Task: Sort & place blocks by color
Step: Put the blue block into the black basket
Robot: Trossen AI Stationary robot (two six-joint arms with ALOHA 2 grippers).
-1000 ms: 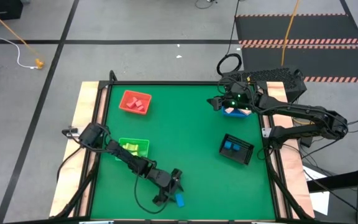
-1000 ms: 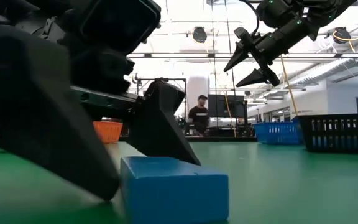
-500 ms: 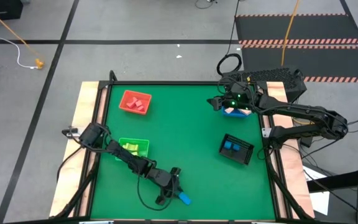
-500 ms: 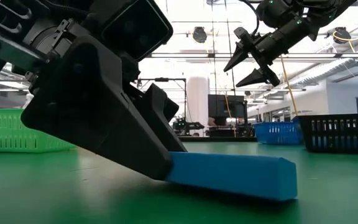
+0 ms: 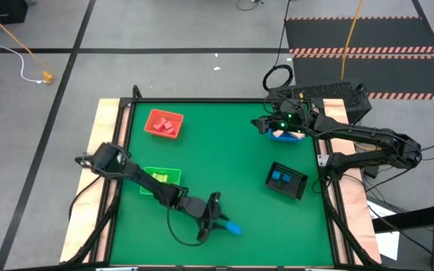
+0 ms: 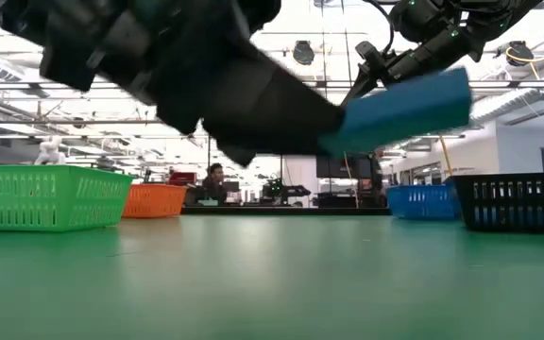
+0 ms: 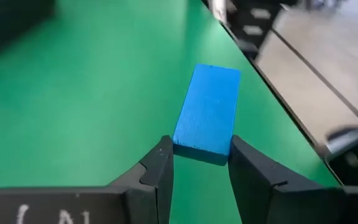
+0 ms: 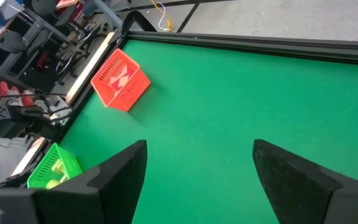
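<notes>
The left claw (image 5: 218,223) is closed on 1 blue block (image 5: 233,226), gripping it by its 2 long sides near one end, so most of the block juts out beyond the fingertips (image 7: 160,163). In the low view the block (image 6: 406,107) hangs clear of the green tabletop (image 5: 224,150), tilted, with its free end higher. Taking the green basket (image 5: 161,179) as the landmark, the left claw and its block sit toward the tabletop's front edge and to the right of that basket, well apart from it. The green basket holds yellowish pieces (image 5: 157,178).

Behind the green basket, near the tabletop's far left corner, stands the red basket (image 5: 163,123) with red blocks (image 5: 166,126) in it. Far to the right of the green basket, at about the same depth, lies the black mesh basket (image 5: 286,180) with blue pieces (image 5: 280,178) inside. Further back on that right side is a blue basket (image 5: 282,135), partly covered by the right arm.

The right claw (image 5: 259,124) waits above the tabletop just beside the blue basket, its fingers (image 8: 118,171) spread wide with nothing between them. In its wrist view the red basket (image 8: 120,79) and the green basket (image 8: 56,166) both show across the green tabletop (image 8: 229,99).

A person (image 6: 214,178) shows in the room beyond the tabletop in the low view.
</notes>
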